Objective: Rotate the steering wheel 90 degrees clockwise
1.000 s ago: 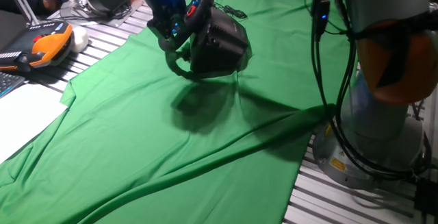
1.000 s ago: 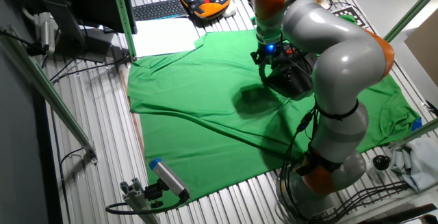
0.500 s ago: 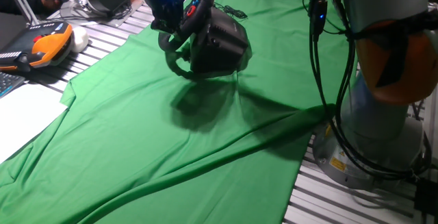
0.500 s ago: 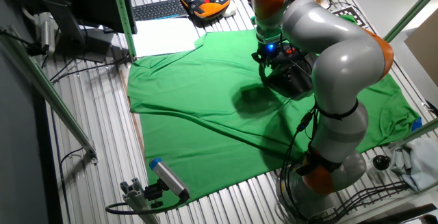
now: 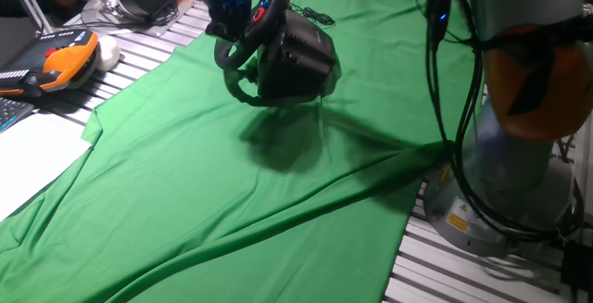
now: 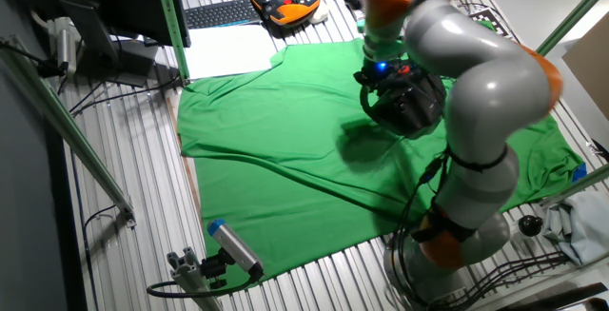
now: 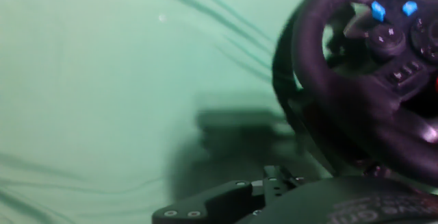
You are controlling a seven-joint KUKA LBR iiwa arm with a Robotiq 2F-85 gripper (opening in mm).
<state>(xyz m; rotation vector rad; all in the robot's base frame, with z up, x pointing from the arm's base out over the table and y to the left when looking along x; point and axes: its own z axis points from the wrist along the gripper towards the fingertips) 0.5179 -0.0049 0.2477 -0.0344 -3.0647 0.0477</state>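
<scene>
Wrinkled green cloth [image 5: 185,183] covers a slatted metal table [image 6: 124,225], with an orange-and-black handheld pendant [image 5: 60,62] and a white sheet [image 5: 28,155] lying off its edge. Toward the cloth's far side stands the black round steering wheel [image 5: 248,48] on its bulky black box base [image 5: 301,57], rim tilted, red and blue buttons glowing on the hub. At the rim's upper part sits the black gripper [image 5: 225,11]; its fingers do not clasp the rim.
</scene>
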